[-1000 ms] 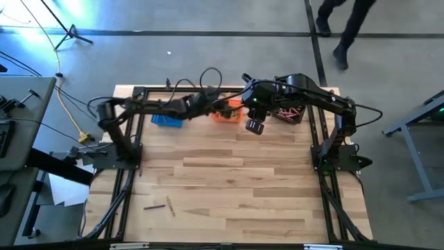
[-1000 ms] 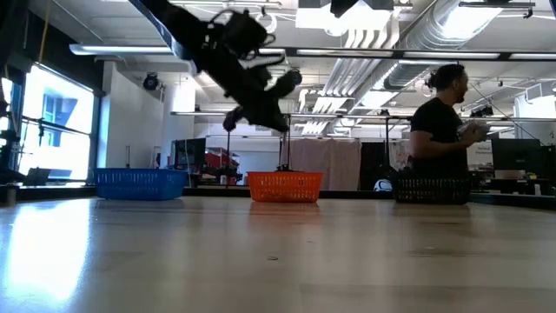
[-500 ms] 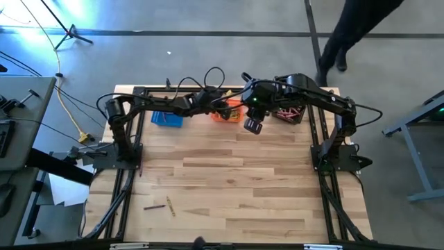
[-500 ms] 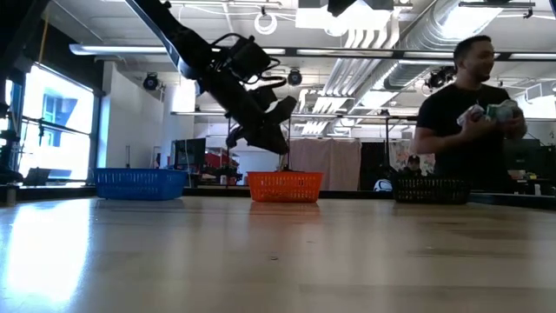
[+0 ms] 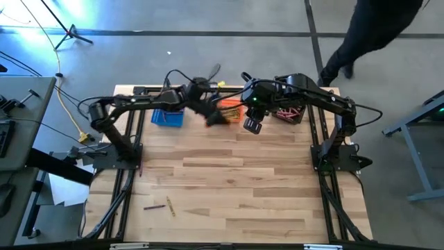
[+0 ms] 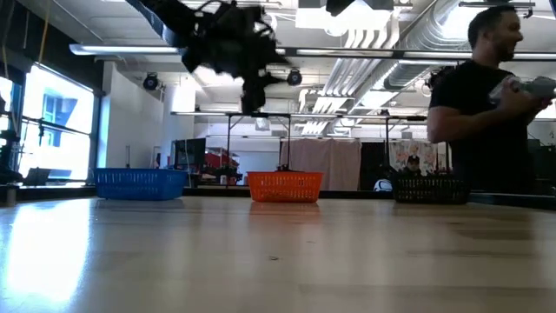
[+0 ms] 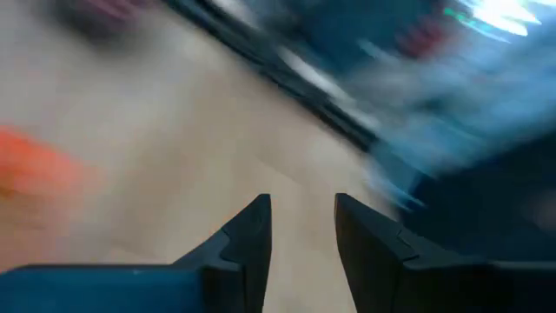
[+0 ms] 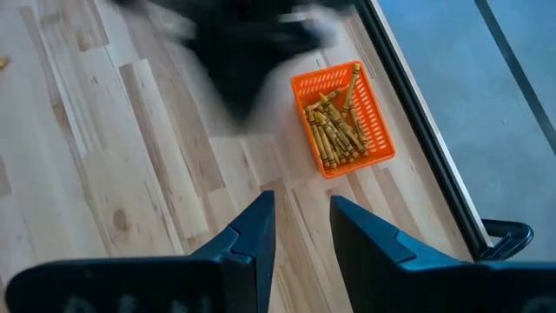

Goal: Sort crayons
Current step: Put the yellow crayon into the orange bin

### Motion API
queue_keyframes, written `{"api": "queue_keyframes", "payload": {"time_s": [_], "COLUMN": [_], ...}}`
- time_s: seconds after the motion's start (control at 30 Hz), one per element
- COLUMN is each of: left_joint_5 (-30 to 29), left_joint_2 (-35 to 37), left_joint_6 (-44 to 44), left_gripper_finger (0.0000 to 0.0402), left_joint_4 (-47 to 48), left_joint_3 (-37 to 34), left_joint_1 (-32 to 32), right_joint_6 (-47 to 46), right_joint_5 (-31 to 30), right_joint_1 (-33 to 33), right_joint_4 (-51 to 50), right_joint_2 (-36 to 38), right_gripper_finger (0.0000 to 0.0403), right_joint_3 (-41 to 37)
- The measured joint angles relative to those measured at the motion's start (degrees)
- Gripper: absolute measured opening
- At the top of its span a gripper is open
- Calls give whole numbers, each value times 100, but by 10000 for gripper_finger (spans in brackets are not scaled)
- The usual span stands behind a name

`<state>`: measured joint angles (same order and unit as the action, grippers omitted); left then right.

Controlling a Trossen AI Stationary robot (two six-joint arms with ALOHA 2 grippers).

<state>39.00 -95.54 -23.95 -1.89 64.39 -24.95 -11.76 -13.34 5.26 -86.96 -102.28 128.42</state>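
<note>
Yellow crayons point(image 8: 334, 126) lie in the orange basket point(image 8: 382, 130) at the table's far edge. Reddish crayons point(image 5: 290, 111) fill the black basket point(image 5: 281, 117) to its right. Two loose crayons, one dark point(image 5: 154, 206) and one yellow point(image 5: 169, 205), lie flat on the table near the front left. My left gripper point(image 7: 302, 217) hangs open and empty, blurred with motion, above the orange basket's near left side point(image 5: 214, 117). My right gripper point(image 8: 301, 217) is open and empty, held above the table just near of the orange basket point(image 5: 252, 126).
A blue basket point(image 5: 166, 118) stands at the far left of the row. The black frame rails point(image 5: 128, 173) run along both table sides. A person point(image 6: 486, 104) stands behind the table's far right. Bare wood lies across the table's middle and near part.
My left gripper has dipped toward the orange basket, then risen and swung to point less steeply down, drawing slightly toward the table's near left. Behind the table the person has walked toward the right.
</note>
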Motion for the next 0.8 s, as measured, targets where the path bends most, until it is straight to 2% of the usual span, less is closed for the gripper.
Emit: {"api": "queue_keyframes", "payload": {"time_s": [0.07,0.13,0.2,0.27,0.4,0.47,0.53,0.67,0.8], "left_joint_5": [1234,1667,1539,1102,-1,-415,-637,-990,-1710], "left_joint_2": [272,553,775,940,1033,1035,1033,1027,1024], "left_joint_6": [-118,145,665,1112,932,451,-328,-2843,-5177], "left_gripper_finger": [109,103,98,94,90,90,90,90,90], "left_joint_4": [748,2099,3569,5017,6784,6944,6725,5492,4631], "left_joint_3": [16,11,9,4,-7,-12,-111,-538,-883], "left_joint_1": [309,809,1380,2000,3245,3791,4239,4848,5240], "right_joint_6": [58,140,167,177,429,562,652,807,1077], "right_joint_5": [-1,-3,-3,-6,-17,-18,-18,-18,-18], "right_joint_1": [0,0,0,0,0,0,0,0,0], "right_joint_4": [0,0,2,13,116,215,297,425,562], "right_joint_2": [0,0,0,0,0,0,0,0,0], "right_gripper_finger": [99,99,99,99,99,99,99,99,99], "right_joint_3": [0,0,0,0,0,0,0,0,0]}}
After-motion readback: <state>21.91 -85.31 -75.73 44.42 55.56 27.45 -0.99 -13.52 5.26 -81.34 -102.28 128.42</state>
